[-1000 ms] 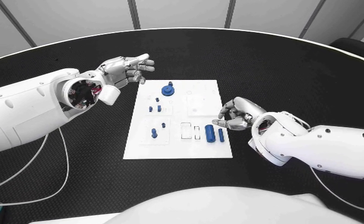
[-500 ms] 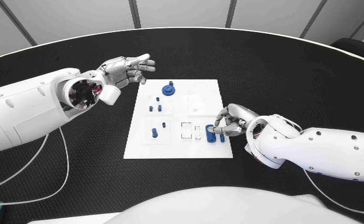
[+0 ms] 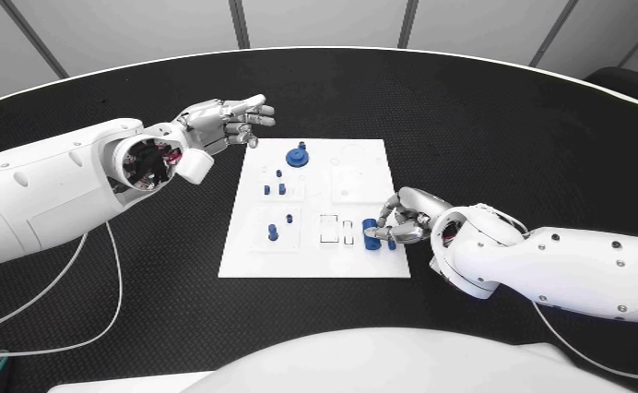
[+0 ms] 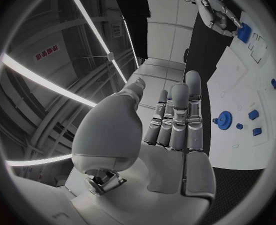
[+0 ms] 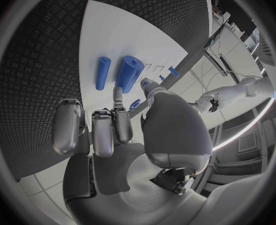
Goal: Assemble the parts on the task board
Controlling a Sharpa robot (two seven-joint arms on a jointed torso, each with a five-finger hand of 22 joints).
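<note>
Head view, change: over the last second we see the right hand (image 3: 403,219) come down a little over the board's near right corner, where the thick peg (image 3: 370,232) and the thin peg (image 3: 388,237) lie side by side.
Head view, right hand: its fingers are curled together over the pegs, the tips at or just above them; we cannot tell whether they have closed on one.
Head view, left hand (image 3: 223,122): unchanged, held over the table (image 3: 505,125) just off the board's far left corner, fingers apart and holding nothing; the gear (image 3: 297,157) stands on the board just beside it.
Head view, meaning: we judge this the reach for a peg, with the pick not yet made and the slots next to the pegs unfilled.
Left wrist view: the left hand (image 4: 169,122) is flat and spread, with the gear (image 4: 223,119) to the right of its fingers and the right hand (image 4: 217,11) far off by a blue part.
Right wrist view: the right hand (image 5: 113,130) has fingers bent, the thick peg (image 5: 128,73) and thin peg (image 5: 103,72) just past the fingertips, seemingly not gripped.
Writing: a small red sign in the room, seen in the left wrist view, is too small for us to read; the board and parts show no brand or label.
</note>
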